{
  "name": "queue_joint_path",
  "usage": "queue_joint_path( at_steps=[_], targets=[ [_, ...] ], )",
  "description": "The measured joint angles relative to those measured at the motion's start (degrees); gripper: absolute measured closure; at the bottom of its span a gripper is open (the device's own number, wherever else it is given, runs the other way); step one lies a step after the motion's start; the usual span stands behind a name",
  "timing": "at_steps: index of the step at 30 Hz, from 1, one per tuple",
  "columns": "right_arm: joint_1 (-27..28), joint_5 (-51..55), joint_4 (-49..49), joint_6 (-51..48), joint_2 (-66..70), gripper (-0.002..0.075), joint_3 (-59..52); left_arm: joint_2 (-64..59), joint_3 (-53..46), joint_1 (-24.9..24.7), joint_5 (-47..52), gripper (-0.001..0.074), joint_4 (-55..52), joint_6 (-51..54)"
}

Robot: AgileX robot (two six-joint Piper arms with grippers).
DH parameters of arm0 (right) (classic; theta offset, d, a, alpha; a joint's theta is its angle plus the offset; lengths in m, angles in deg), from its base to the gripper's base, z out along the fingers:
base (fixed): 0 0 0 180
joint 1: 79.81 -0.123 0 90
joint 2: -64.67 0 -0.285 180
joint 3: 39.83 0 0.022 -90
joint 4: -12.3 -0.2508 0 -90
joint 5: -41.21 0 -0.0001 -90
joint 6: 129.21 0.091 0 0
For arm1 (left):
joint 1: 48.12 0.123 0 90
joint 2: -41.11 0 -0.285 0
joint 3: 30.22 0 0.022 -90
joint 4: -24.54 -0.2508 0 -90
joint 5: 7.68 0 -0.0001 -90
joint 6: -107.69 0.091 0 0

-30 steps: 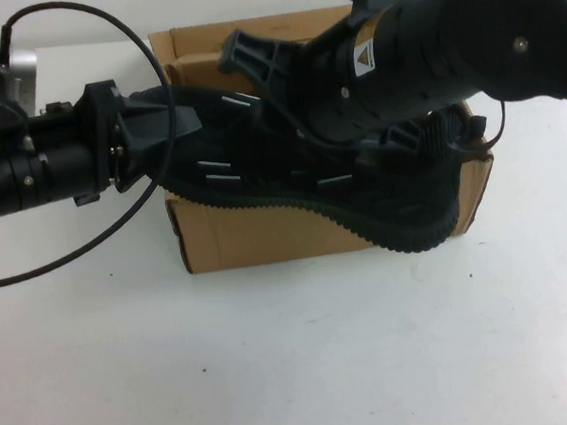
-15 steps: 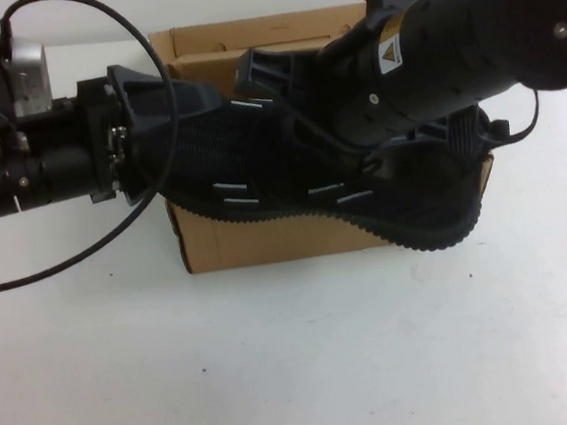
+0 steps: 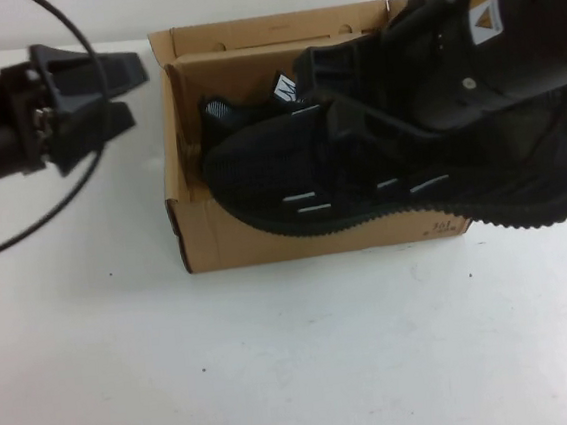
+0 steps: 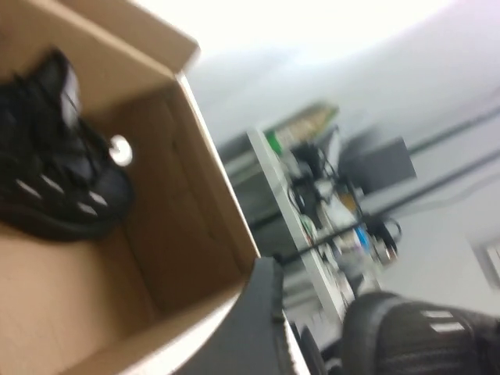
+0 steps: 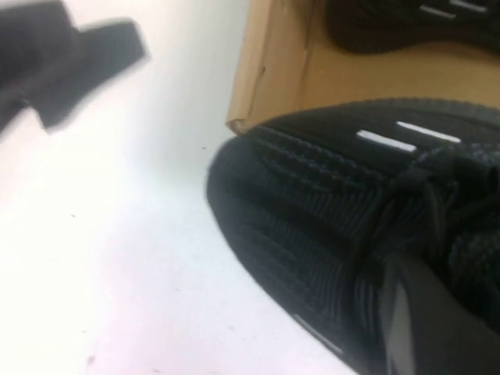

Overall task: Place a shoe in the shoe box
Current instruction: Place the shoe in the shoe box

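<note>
**Left pincer lets go; shoe rides on the right arm alone**

Off the box's left end, the left pincer (image 3: 101,89) now hangs spread wide and empty over the white counter (image 3: 299,372). A second ago it was pressed onto the toe end of the shoe; it has since released and drawn back leftward. That leaves the black mesh sneaker with silver-white dashes and a ridged black sole (image 3: 359,165) carried by the right arm only.

The plain brown corrugated cardboard shoe box (image 3: 266,239) sits open. The sneaker has shifted right and hangs tilted over it: the toe is held in the air above the box, while the heel overhangs the box's right end. It is not yet settled in.

In both wrist views a twin black sneaker (image 4: 55,187) already lies in the box, taking floor space the carried shoe likely needs.

At the right, the right pincer (image 3: 434,108) is pressed together, apparently pinching the sneaker near its collar, though its bulk hides the contact.
</note>
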Motion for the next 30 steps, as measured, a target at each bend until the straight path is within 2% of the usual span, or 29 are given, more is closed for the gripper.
queue_joint_path(
  at_steps=[3,4,5,7,8,9,12,15,18,25,30],
  targets=[
    [0.0,0.7,2.3,-0.6,-0.8,0.0725,0.0,0.3,0.2,2.0,0.0,0.0075,-0.3,-0.4],
    [0.1,0.8,3.0,-0.8,-0.9,0.0725,0.0,0.4,0.7,2.2,-0.1,0.0115,-1.5,-0.4],
    [0.2,0.7,3.5,-0.9,-1.0,0.0725,0.0,0.7,1.5,2.3,-0.1,0.0200,-4.0,0.0],
    [0.9,0.3,4.0,-1.2,-1.0,0.0725,0.0,1.4,3.8,2.3,0.0,0.0440,-10.3,1.0],
    [1.4,0.0,4.0,-1.6,-1.0,0.0725,0.0,1.7,5.2,2.3,0.2,0.0536,-13.6,1.2],
    [1.7,-0.6,4.0,-2.2,-1.0,0.0725,0.0,2.2,6.6,2.3,0.6,0.0598,-16.1,1.0],
    [3.1,-2.9,3.3,-3.8,-0.3,0.0725,0.0,3.5,10.6,2.4,0.8,0.0693,-19.8,1.1],
    [5.5,-5.0,0.3,-5.6,1.0,0.0725,0.0,7.0,12.4,2.4,1.0,0.0724,-22.5,1.3],
    [9.9,-7.1,-7.1,-11.8,2.7,0.0725,0.0,12.7,13.0,2.4,0.7,0.0733,-28.4,0.3],
    [21.2,-9.5,-35.5,-36.1,8.1,0.0725,0.0,29.3,11.0,2.4,-7.7,0.0736,-42.5,-8.1],
    [23.8,-11.6,-44.2,-49.1,12.9,0.0725,0.0,41.6,4.1,2.4,-14.9,0.0736,-45.5,-14.2]
  ],
)
